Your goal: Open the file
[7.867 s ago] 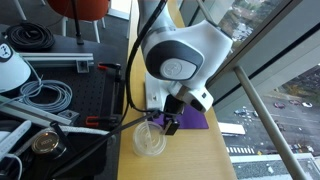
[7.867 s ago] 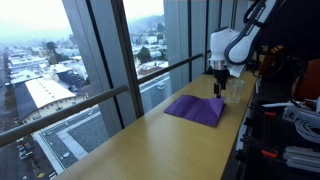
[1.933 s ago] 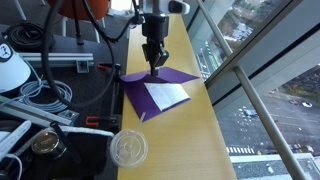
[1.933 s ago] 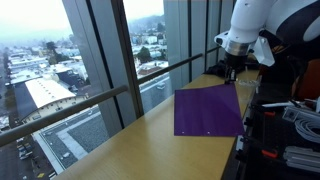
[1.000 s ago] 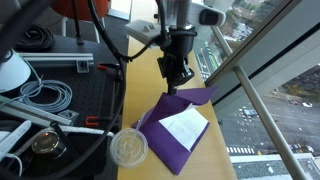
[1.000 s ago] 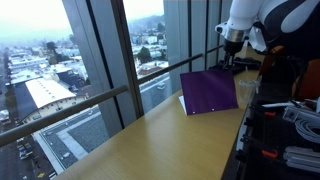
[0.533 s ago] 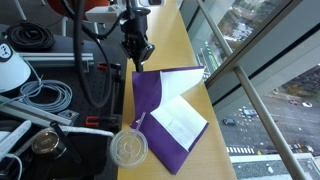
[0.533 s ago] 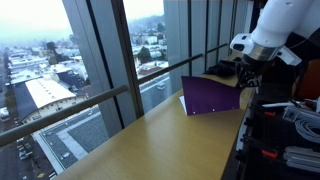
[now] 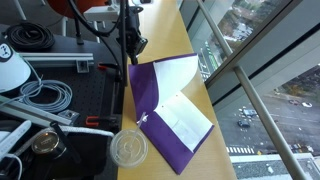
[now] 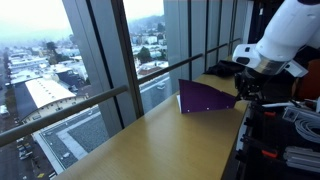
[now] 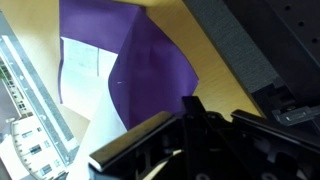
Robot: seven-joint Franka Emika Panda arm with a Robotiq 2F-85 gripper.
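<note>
The purple file [image 9: 160, 90] lies open on the wooden table [image 9: 175, 30]. White paper sheets [image 9: 188, 122] show on its lower half. Its cover [image 10: 205, 98] stands raised and tilted, one corner up at my gripper [image 9: 134, 46]. My gripper [image 10: 243, 92] is shut on that cover corner, above the table's edge by the black board. In the wrist view the purple cover [image 11: 150, 60] runs up to the closed fingertips [image 11: 190, 108], with the paper [image 11: 80, 60] beyond it.
A clear plastic cup [image 9: 129, 149] stands right next to the file's near corner. A black perforated board [image 9: 60, 95] with cables and a white object [image 9: 10, 65] borders the table. A metal rail [image 9: 250, 90] and window glass [image 10: 110, 60] run along the other side.
My gripper has carried the cover further across toward the black board. The cover has swung wider open and more of the paper shows.
</note>
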